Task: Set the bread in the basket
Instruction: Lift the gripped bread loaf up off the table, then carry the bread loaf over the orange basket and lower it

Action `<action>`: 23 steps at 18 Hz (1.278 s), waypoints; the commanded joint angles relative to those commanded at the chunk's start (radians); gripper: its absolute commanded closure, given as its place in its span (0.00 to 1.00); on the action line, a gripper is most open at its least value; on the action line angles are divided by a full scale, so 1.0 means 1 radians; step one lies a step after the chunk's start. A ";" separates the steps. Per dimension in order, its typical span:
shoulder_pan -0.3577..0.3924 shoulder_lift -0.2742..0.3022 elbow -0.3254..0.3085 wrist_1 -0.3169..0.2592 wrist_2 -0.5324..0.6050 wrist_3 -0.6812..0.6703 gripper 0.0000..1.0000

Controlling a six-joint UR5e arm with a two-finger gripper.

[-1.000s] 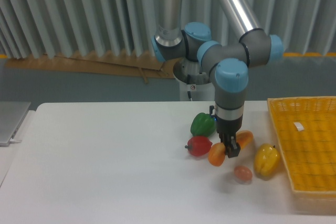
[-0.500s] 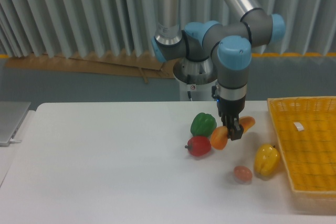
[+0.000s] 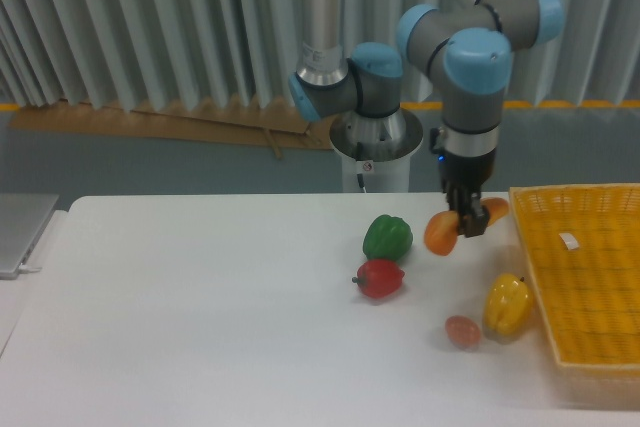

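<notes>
My gripper [image 3: 469, 224] is shut on the bread [image 3: 441, 232], an orange-brown toy baguette, gripped near its middle and held in the air above the table. The baguette tilts, with its left end lower and its right end up toward the basket. The basket [image 3: 527, 232], a yellow-orange woven tray with a small white tag [image 3: 570, 241] inside, lies at the right edge of the table. The bread's right end is just left of the basket's far left corner.
On the white table lie a green pepper [image 3: 387, 237], a red pepper [image 3: 379, 278], a yellow pepper [image 3: 507, 306] and a small tan egg [image 3: 462, 331]. A grey object [image 3: 20, 232] lies at the left table edge. The robot base [image 3: 375, 142] stands behind the table.
The gripper has lifted the bread off the table from among the vegetables and carried it up and to the right, toward the basket.
</notes>
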 joint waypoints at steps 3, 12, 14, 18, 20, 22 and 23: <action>0.041 -0.003 0.008 0.003 -0.003 0.069 0.68; 0.144 -0.083 0.040 0.081 -0.005 0.183 0.67; 0.178 -0.115 0.043 0.126 -0.005 0.231 0.67; 0.221 -0.167 0.052 0.161 -0.009 0.302 0.66; 0.230 -0.184 0.052 0.202 -0.006 0.345 0.66; 0.249 -0.204 0.054 0.218 -0.006 0.379 0.66; 0.250 -0.209 0.054 0.218 -0.006 0.381 0.66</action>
